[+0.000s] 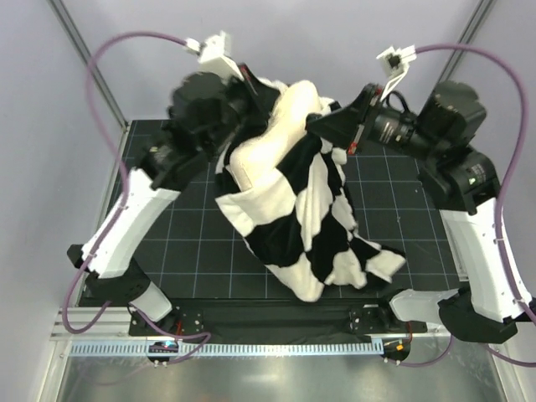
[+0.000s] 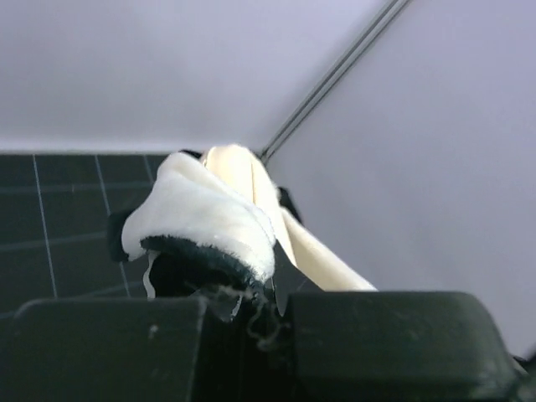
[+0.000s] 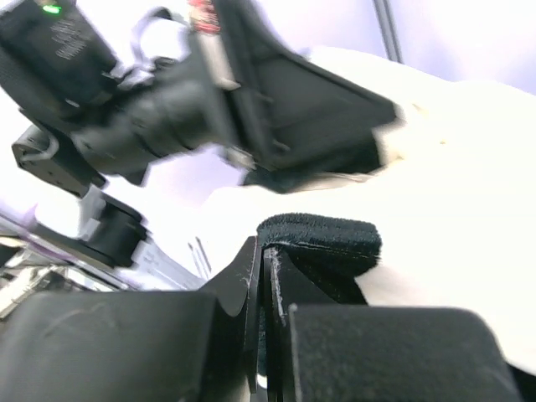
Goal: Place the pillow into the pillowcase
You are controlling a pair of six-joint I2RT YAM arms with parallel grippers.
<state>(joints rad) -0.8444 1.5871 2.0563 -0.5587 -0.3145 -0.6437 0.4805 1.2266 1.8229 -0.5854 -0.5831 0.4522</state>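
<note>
The black-and-white checked pillowcase (image 1: 314,222) hangs in the air between my two arms, its lower end hanging free above the mat. The cream pillow (image 1: 280,134) sticks out of its upper opening. My left gripper (image 1: 244,94) is shut on the pillowcase's upper left edge; its wrist view shows the plush hem (image 2: 205,239) pinched between the jaws (image 2: 266,306), with the cream pillow (image 2: 314,251) beyond. My right gripper (image 1: 322,119) is shut on the upper right edge; its wrist view shows the black hem (image 3: 322,243) clamped at the jaws (image 3: 264,268), pillow (image 3: 452,201) behind.
A black gridded mat (image 1: 184,243) covers the table. Pale walls with metal frame posts (image 1: 88,63) stand close behind. A perforated metal rail (image 1: 226,347) runs along the near edge. The left arm's body (image 3: 167,100) shows in the right wrist view.
</note>
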